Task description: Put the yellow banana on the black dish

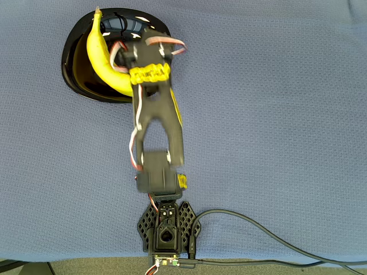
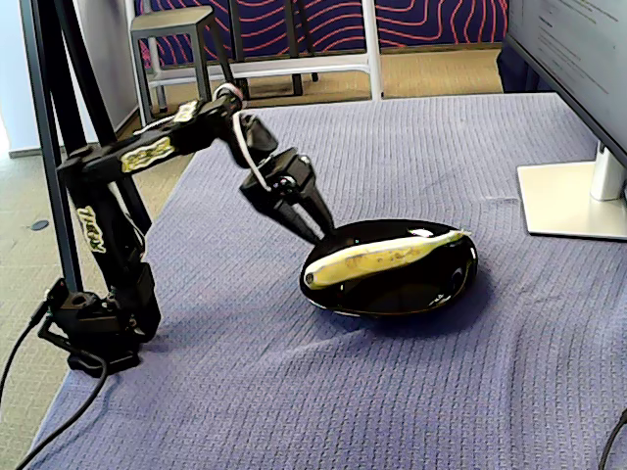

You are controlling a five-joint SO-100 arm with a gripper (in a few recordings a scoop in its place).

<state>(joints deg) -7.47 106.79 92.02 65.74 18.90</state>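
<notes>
Your end effector (image 2: 318, 227) sits shut and empty at the black dish's (image 2: 441, 284) left rim, banana (image 2: 382, 257) lying lengthwise rightward from it.

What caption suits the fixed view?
Curved yellow banana lying in glossy black dish, the black arm's closed gripper beside it.
</notes>
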